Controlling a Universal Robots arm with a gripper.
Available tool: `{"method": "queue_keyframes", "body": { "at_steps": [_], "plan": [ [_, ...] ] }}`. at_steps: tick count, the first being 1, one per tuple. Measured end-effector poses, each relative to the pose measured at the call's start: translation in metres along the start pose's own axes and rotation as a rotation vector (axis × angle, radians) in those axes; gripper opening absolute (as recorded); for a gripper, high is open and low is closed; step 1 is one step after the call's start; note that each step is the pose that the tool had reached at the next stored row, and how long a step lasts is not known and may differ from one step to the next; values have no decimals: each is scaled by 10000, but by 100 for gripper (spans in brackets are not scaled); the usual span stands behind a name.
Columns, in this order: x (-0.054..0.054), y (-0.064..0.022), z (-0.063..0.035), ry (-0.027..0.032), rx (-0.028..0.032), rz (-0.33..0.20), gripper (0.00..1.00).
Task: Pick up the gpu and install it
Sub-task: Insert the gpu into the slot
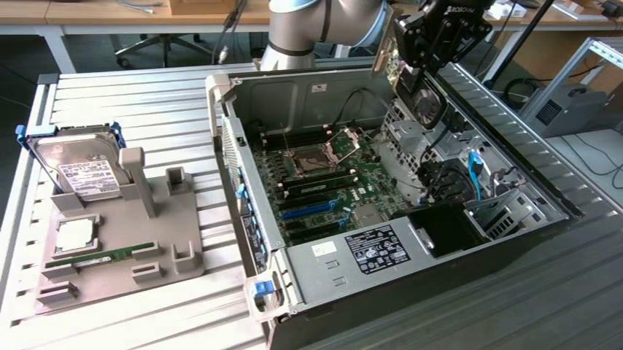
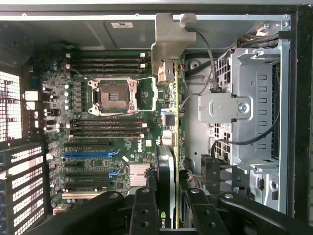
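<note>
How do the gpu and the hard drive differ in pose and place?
The gpu is held on edge by the gripper above the case; the hard drive leans on the grey stand. The gpu has a silvery bracket; the hard drive a blue frame. Neither lies flat.

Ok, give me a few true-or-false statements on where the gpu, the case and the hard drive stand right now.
1. The gripper holds the gpu over the open case. True.
2. The gpu is already seated in a slot on the motherboard. False: it hangs in the gripper, above the case's far end and clear of the board.
3. The hard drive leans on the grey stand at the exterior view's left. True.
4. The case's side panel is on. False: the case lies open, and the motherboard is exposed.
</note>
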State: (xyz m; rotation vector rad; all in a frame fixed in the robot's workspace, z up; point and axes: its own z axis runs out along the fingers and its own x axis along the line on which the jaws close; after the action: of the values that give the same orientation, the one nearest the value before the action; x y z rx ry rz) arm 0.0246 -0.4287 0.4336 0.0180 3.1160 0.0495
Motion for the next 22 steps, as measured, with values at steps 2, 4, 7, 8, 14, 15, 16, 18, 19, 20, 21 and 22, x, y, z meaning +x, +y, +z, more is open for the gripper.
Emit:
{"method": "queue_keyframes", "body": {
  "at_steps": [2, 4, 7, 8, 14, 15, 16, 18, 19, 20, 21, 22],
  "plan": [
    [0, 0, 0, 0, 0, 0, 27],
    [0, 0, 0, 0, 0, 0, 27],
    [0, 0, 0, 0, 0, 0, 27],
    [0, 0, 0, 0, 0, 0, 27],
    [0, 0, 0, 3, -2, -99, 27],
    [0, 0, 0, 7, -4, -201, 27],
    [0, 0, 0, 12, -9, -368, 27],
    [0, 0, 0, 24, -19, -755, 27],
    [0, 0, 0, 28, -22, -896, 27],
    [0, 0, 0, 35, -27, -1083, 27],
    [0, 0, 0, 40, -31, -1250, 27],
    [0, 0, 0, 47, -36, -1460, 27]
  ]
}}
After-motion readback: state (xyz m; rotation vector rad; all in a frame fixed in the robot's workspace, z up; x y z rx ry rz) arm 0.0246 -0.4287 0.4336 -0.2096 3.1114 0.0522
